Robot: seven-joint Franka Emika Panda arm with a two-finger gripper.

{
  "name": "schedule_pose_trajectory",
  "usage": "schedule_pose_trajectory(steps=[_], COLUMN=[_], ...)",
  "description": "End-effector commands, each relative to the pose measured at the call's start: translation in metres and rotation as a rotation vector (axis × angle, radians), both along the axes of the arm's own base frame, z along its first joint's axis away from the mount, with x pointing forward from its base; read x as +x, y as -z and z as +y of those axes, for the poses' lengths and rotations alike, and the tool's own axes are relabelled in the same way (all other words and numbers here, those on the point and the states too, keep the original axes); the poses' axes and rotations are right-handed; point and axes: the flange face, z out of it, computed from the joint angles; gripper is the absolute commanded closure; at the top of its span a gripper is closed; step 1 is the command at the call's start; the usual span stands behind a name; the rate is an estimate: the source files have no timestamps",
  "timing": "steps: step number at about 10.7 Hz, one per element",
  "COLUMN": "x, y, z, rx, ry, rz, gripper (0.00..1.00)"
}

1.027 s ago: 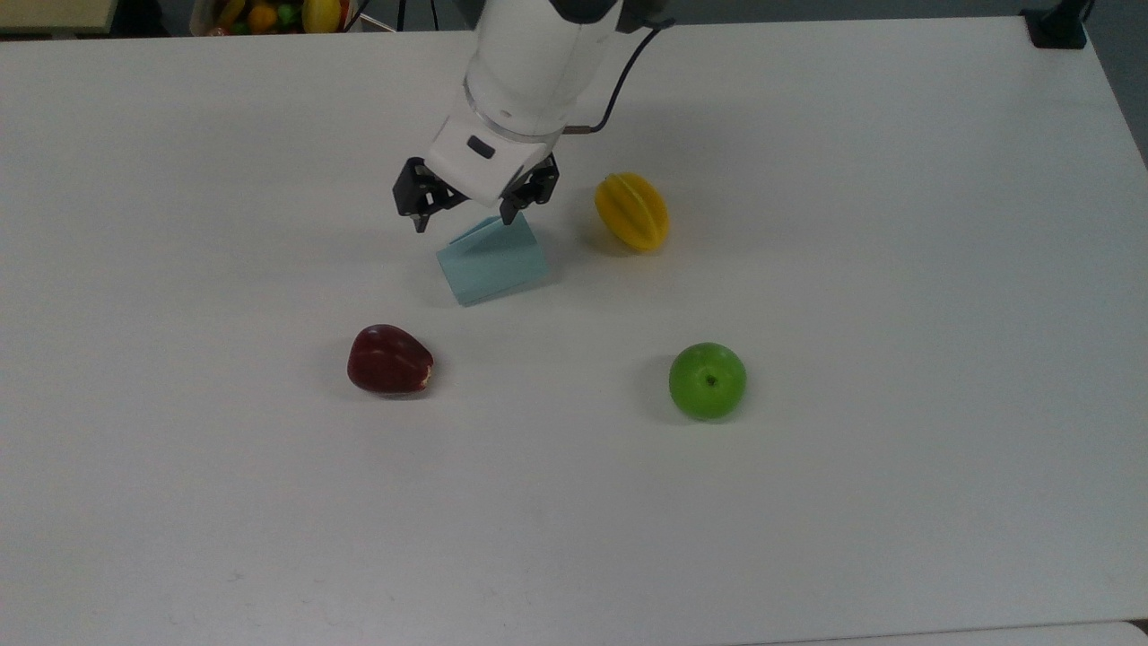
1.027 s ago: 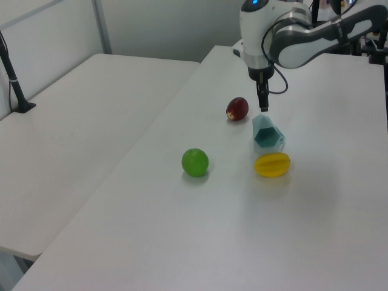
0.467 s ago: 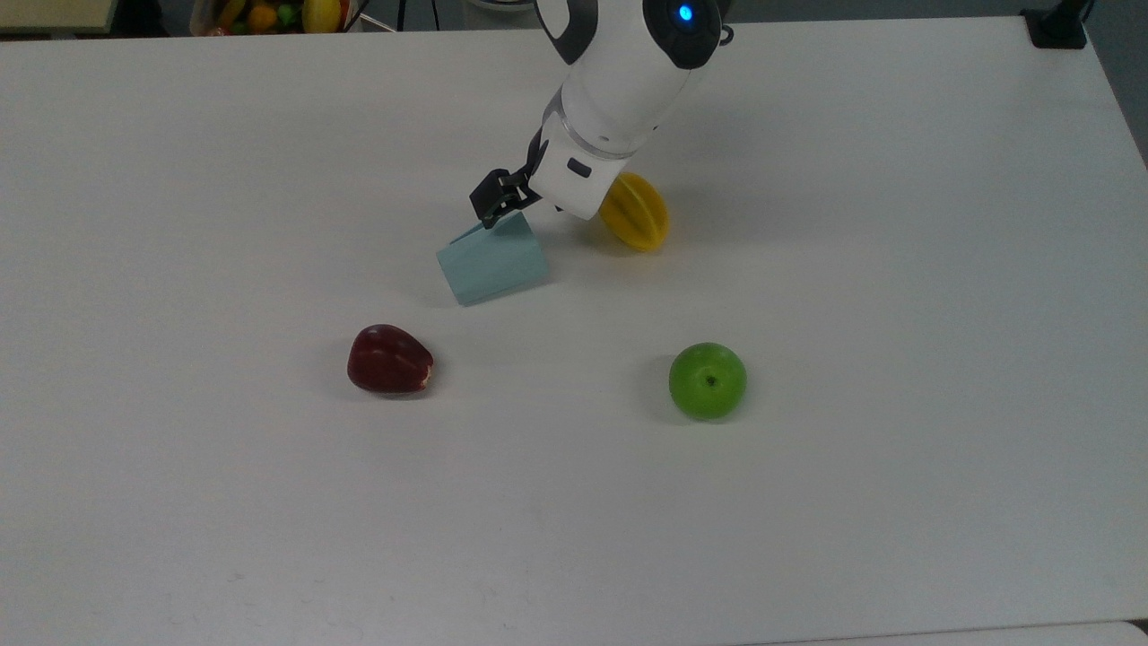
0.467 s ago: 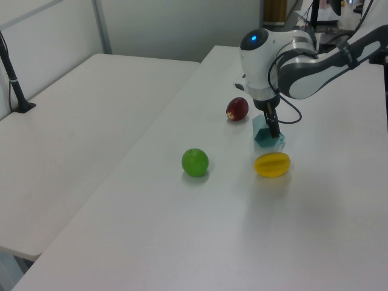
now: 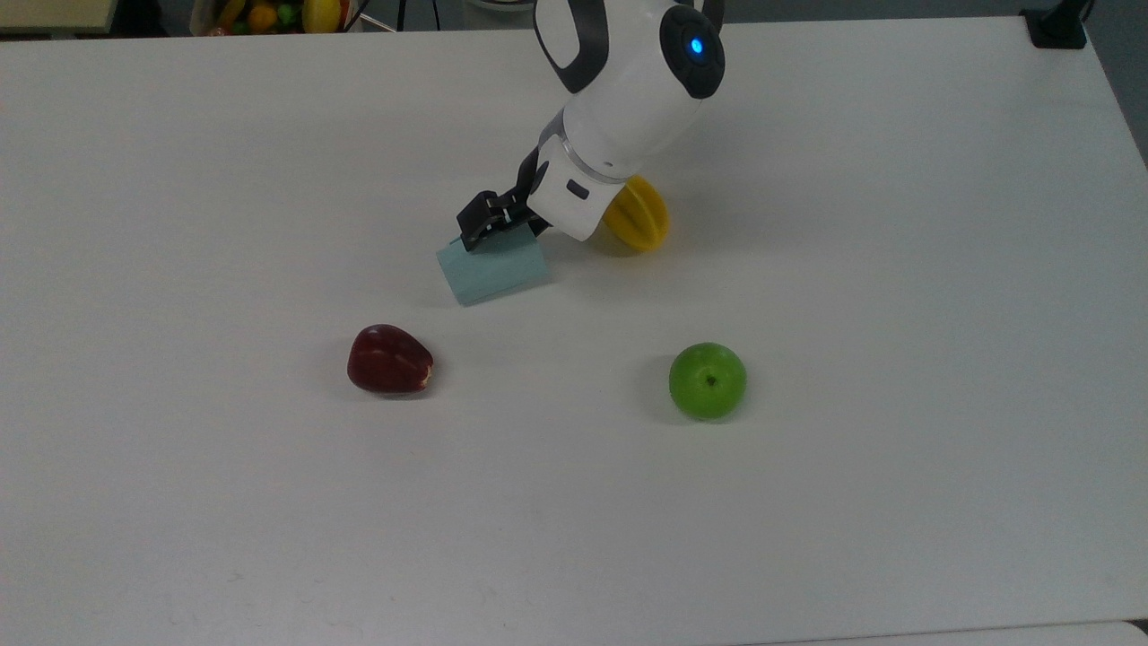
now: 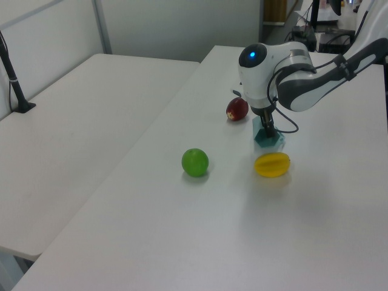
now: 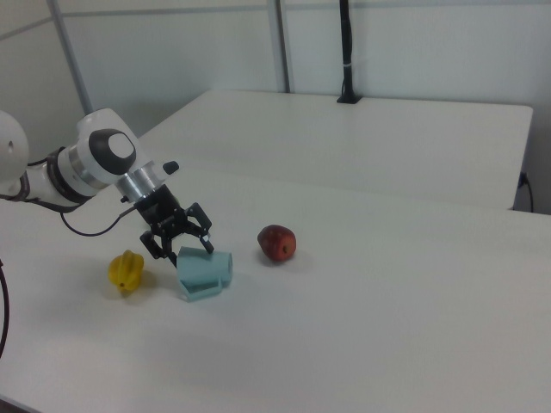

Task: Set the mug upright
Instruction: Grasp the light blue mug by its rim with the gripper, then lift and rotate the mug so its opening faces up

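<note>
The mug (image 5: 492, 268) lies on its side on the white table (image 5: 897, 502), near the middle of the far half in the top view, with a yellow ridged fruit (image 5: 639, 215) just beside it on the top view's right, a dark red apple (image 5: 389, 361) nearer the camera on the top view's left, and a green apple (image 5: 708, 380) well apart on the top view's right. In the left view the mug (image 6: 268, 135) shows its open hexagonal mouth toward the yellow fruit (image 6: 272, 164); in the right view the mug (image 7: 205, 271) has its long axis running roughly level with the table, mouth turned toward the right view's left. The gripper (image 7: 178, 241) comes in tilted from the arm's side and sits right at the mug's upper edge; in the right view its two dark fingers (image 7: 205, 238) stand spread apart with a clear gap, straddling the top of the mug near the rim and not visibly clamped on anything. In the top view the gripper (image 5: 484, 224) meets the far upper edge of the mug, the wrist leaning over the yellow fruit. By my reading, the step in hand is seating the fingers over the rim wall; the coming move turns on the mug's mouth facing the fingers, so that a grip there lets the base swing down.
</note>
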Motion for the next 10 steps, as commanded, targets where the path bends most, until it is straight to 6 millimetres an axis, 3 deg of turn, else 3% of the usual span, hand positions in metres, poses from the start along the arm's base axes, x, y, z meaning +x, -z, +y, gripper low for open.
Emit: schedule_pose_trajectory(steps=[1,2,3,7,9,10], x=[0.0,0.003,0.011,0.027,0.034,0.036], y=[0.004,-0.003,-0.019,-0.081,-0.091,-0.091], z=[0.002,-0.001,-0.01,-0.059,-0.092,-0.099], rx=[-0.014,0.003,0.063,0.373,0.469,0.495], ry=[0.025,0.04,0.098,0.293,0.369,0.395], rz=[-0.054,-0.067,-0.09,-0.126,-0.135,-0.14], gripper=[0.86,0.97,1.0,1.0,0.98,0.97])
